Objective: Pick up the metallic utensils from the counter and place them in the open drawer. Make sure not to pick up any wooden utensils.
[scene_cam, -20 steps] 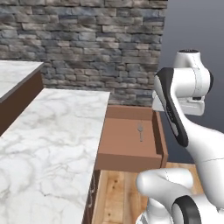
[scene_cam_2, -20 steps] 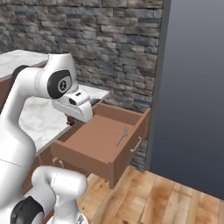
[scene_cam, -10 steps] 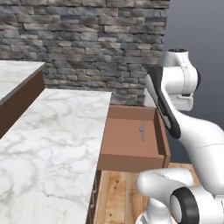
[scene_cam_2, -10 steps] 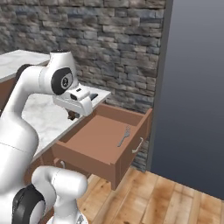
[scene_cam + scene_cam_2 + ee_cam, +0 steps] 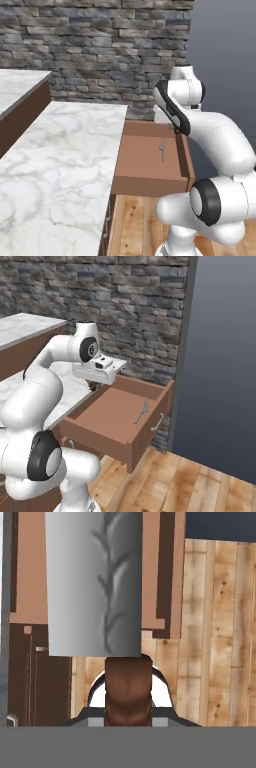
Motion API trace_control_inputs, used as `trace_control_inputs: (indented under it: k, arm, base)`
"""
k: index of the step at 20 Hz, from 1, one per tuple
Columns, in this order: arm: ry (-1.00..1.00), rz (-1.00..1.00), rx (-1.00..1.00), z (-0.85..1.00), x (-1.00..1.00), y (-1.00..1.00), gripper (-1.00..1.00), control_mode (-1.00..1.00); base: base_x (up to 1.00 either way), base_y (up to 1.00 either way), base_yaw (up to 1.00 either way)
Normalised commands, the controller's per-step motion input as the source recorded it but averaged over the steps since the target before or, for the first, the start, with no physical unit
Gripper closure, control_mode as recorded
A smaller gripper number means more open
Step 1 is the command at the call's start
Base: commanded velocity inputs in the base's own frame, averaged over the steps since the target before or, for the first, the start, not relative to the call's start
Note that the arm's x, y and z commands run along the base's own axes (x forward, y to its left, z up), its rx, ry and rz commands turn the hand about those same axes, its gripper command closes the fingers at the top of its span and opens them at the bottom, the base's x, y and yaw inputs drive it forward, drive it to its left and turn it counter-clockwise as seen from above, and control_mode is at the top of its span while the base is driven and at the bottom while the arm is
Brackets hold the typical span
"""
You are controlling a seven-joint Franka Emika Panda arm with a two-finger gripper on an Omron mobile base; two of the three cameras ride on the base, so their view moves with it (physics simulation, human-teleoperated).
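Note:
In the hand view a broad grey metal cleaver blade (image 5: 95,582) with a dark brown handle (image 5: 127,694) points away from my gripper (image 5: 128,709), which is shut on the handle. The blade hangs over the open drawer (image 5: 30,572) of reddish-brown wood, with plank floor beyond it. Seen from the right base view, my gripper (image 5: 94,386) sits at the open drawer's (image 5: 112,421) back left corner, beside the counter edge. A metal fork (image 5: 142,411) lies on the drawer's bottom (image 5: 162,151). The wooden utensils are out of view.
A white marble counter (image 5: 55,160) runs along the left of the drawer, with a raised counter (image 5: 20,82) behind it. A stone wall (image 5: 140,311) backs the scene, and a dark grey panel (image 5: 220,356) stands right of the drawer. Wooden floor (image 5: 190,481) lies below.
The arm's upper part has swung over toward the drawer, carrying the hand with the cleaver a little closer to the drawer's back corner. The fork and the drawer have stayed still.

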Motion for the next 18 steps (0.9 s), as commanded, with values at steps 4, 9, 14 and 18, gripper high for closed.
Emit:
trace_control_inputs:
  k: [4,9,14,18]
  arm:
    - [0.1,0.01,0.0,-0.78,0.78,0.0,1.0,-1.0]
    - [0.02,0.0,0.01,-0.73,0.35,-0.01,1.0,-1.0]
    - [0.0,0.0,0.01,-0.55,0.22,-0.04,1.0,-1.0]
    - [0.0,0.0,0.0,-0.54,0.34,-0.01,1.0,-1.0]
  base:
    - [0.0,0.0,0.0]
    - [0.0,0.0,0.0]
    - [0.0,0.0,0.0]
    - [0.0,0.0,0.0]
